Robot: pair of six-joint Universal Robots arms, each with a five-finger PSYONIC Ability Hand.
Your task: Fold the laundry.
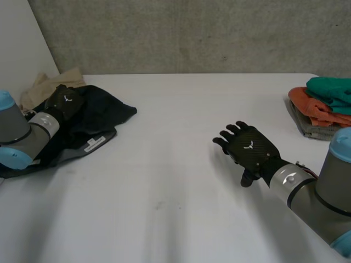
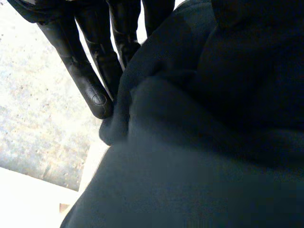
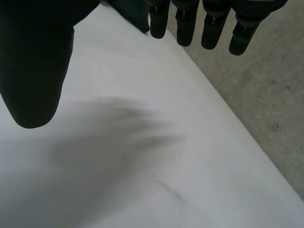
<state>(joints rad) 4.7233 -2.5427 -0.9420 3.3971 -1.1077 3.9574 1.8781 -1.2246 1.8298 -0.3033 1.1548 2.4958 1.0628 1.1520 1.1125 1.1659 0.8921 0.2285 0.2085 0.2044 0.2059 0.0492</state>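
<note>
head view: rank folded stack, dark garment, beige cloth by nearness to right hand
1. folded stack, right edge of the table, by the right hand
2. dark garment, across the table, left
3. beige cloth, behind it, far left

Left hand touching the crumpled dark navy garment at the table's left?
Touching. In the left wrist view, the straight fingers of the left hand lie against a fold of the crumpled dark navy garment.

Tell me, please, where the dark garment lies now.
In the head view the dark garment lies left on the table, under the left hand, beside a beige cloth.
</note>
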